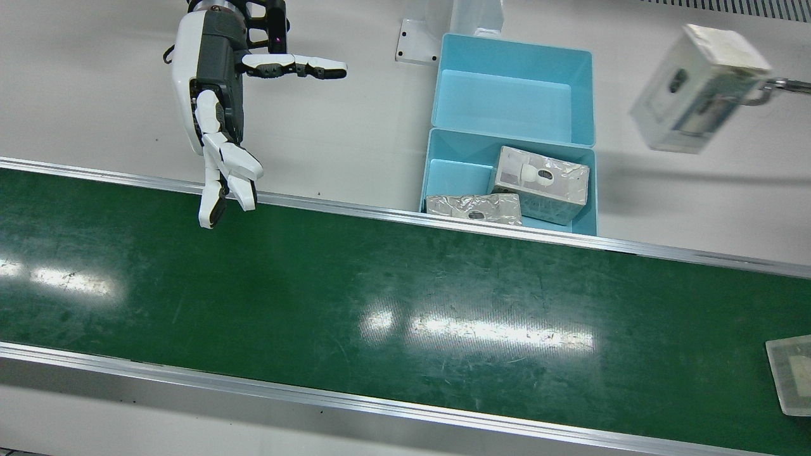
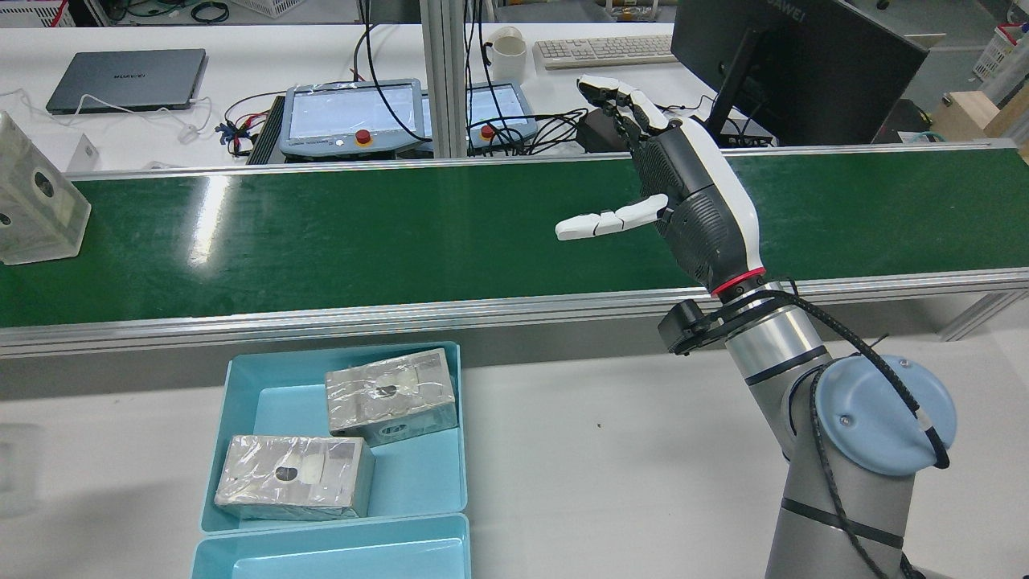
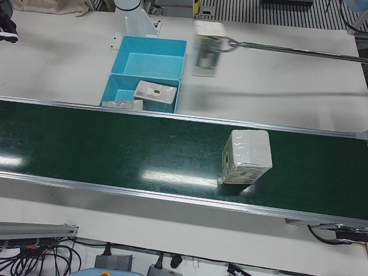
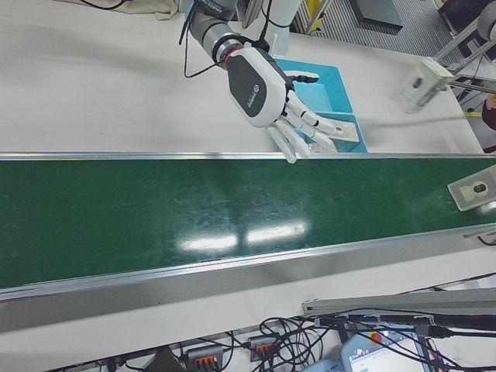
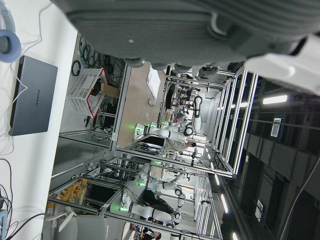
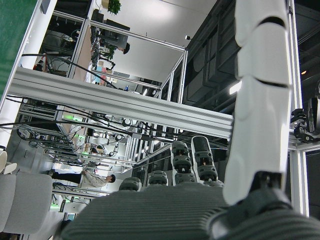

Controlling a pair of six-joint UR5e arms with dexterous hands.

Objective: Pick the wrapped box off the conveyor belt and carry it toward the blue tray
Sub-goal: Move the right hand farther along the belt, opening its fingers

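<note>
A wrapped box (image 3: 247, 156) stands on the green conveyor belt (image 1: 405, 297) at the end before my left arm. It also shows as the box (image 2: 36, 205) at the far left of the rear view and the box (image 1: 792, 373) at the front view's right edge. My right hand (image 1: 215, 107) hovers open over the belt's robot-side edge, far from the box, fingers spread and holding nothing; it shows again as the hand (image 2: 699, 209). Of my left hand (image 5: 200, 30) only the dark palm, fingertips and part of the white thumb show. The blue tray (image 1: 443, 164) holds two wrapped boxes.
A second, empty blue tray (image 1: 513, 82) adjoins the first on the robot's side. Another wrapped box (image 1: 700, 85) hangs on a metal rod (image 3: 287, 49) above the white table beside the trays. Control pendants and a monitor (image 2: 788, 64) stand beyond the belt.
</note>
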